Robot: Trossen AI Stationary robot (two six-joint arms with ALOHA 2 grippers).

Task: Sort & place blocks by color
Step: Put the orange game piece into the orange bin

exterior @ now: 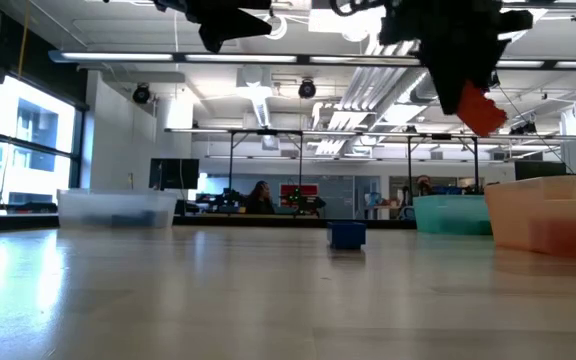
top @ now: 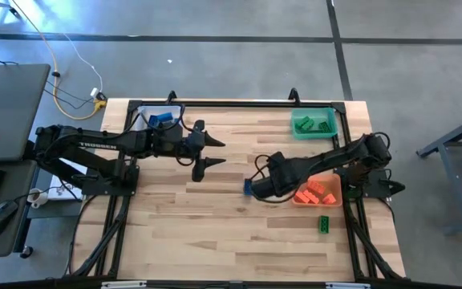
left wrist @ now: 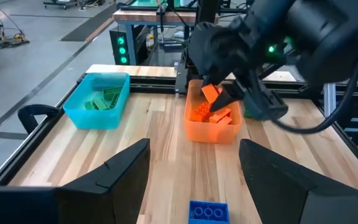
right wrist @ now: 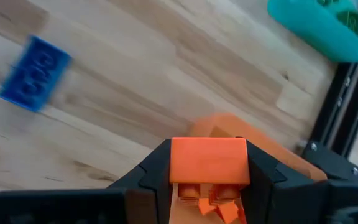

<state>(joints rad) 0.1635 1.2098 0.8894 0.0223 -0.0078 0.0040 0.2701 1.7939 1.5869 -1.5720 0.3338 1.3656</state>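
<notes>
The right hand (right wrist: pixel 208 180) grips a small red-orange studded plastic brick (right wrist: pixel 208 160), lower centre of frame, above the square orange plastic bin (left wrist: pixel 211 129). It should centre over the bin before releasing; the left hand (top: pixel 205 152) hovers spread, mid-counter.

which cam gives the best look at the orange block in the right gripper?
Right wrist view: the orange block sits low in the centre of the frame, clamped between the right gripper's fingers over the orange bin. The left wrist view shows it smaller, above that bin. The low view shows it from the side, hanging in the air. In the high view the arm hides it.
</notes>
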